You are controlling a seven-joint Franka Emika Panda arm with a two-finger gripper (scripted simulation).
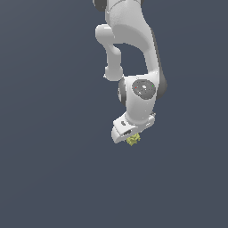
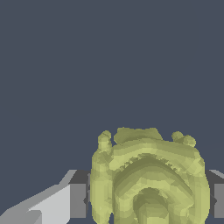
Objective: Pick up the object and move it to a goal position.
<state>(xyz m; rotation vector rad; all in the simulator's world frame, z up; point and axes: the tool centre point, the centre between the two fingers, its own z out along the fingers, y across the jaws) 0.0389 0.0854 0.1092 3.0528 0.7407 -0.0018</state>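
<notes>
The object (image 1: 133, 139) is a small yellow-green lumpy chunk, showing just under the white gripper (image 1: 132, 137) at the end of the arm in the exterior view. In the wrist view the object (image 2: 148, 179) fills the space between the two fingers (image 2: 78, 200), its swirl-like face toward the camera. The finger pads touch it on both sides. The gripper is shut on the object. The fingertips are hidden behind the hand in the exterior view.
The white arm (image 1: 133, 53) comes down from the top of the exterior view. A plain dark grey-blue surface (image 1: 53, 156) lies all around.
</notes>
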